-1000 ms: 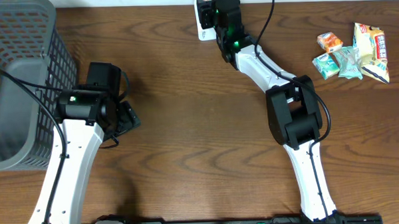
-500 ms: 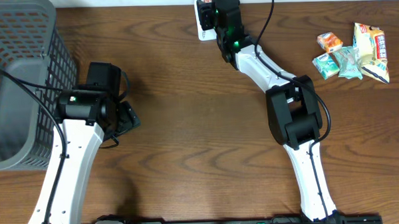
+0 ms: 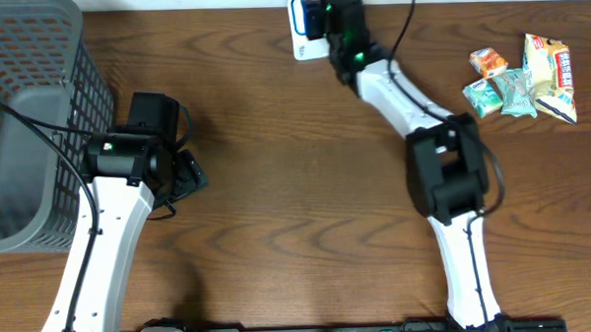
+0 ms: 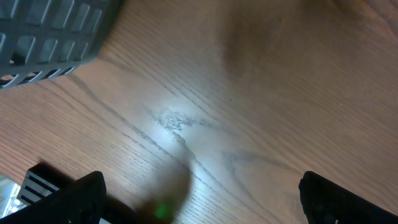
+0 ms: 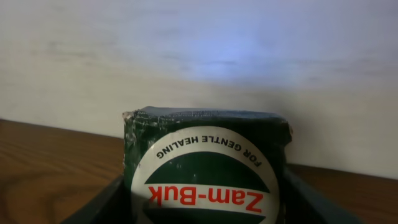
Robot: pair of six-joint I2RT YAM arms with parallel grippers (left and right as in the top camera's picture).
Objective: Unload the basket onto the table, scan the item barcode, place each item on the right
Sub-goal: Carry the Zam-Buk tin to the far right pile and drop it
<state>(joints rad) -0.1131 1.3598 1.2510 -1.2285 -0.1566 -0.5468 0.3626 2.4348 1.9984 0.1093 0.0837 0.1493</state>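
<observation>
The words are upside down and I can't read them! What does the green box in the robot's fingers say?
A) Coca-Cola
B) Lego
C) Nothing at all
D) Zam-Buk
D: in the right wrist view the green box shows the name Zam-Buk in red letters, upside down, on a white band.

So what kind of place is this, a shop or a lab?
Probably a lab bench staged as a shop checkout: a wooden table, a grey mesh basket at its left, small snack packets at its right, and a green Zam-Buk pack.
</observation>
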